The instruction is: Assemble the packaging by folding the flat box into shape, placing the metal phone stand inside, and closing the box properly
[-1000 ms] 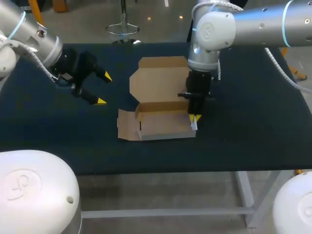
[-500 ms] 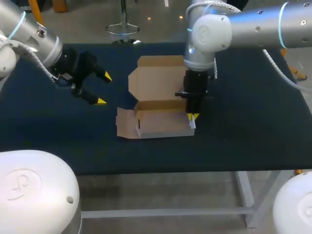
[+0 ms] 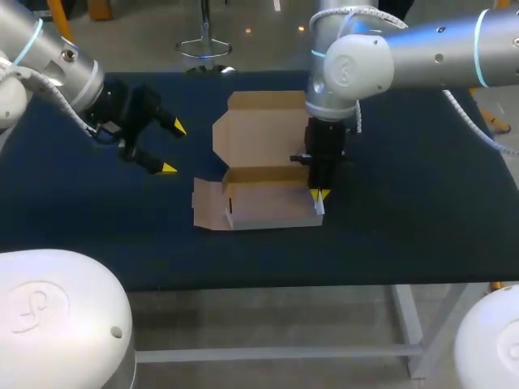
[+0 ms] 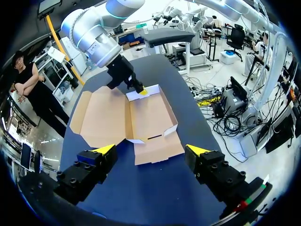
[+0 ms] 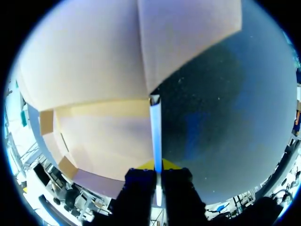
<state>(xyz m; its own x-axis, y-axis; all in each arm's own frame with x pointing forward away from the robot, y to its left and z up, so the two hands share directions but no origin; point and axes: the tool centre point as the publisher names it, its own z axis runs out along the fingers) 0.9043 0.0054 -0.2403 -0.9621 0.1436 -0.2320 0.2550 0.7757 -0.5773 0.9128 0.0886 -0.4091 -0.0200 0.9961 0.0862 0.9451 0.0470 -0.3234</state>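
In the head view, our worry is that the whole box (image 3: 259, 174) slides or twists on the table (image 3: 422, 203) if our right gripper (image 3: 319, 195), its fingers pinched narrowly on the box's right end flap, lifts that flap. Nothing pins the light card down, since our left gripper (image 3: 170, 147) hangs with fingers wide toward the table's left edge, well apart from it. The box lies about mid-table, with its lid panel flat toward the far edge, its near wall raised and its left flap flat. In the left wrist view the box (image 4: 146, 115) is plain brown card, a shallow half-formed tray ahead of our open fingers. In the right wrist view our fingers (image 5: 141, 186) clamp only the flap's thin pale edge, and so slight a hold could slip or crease the card.
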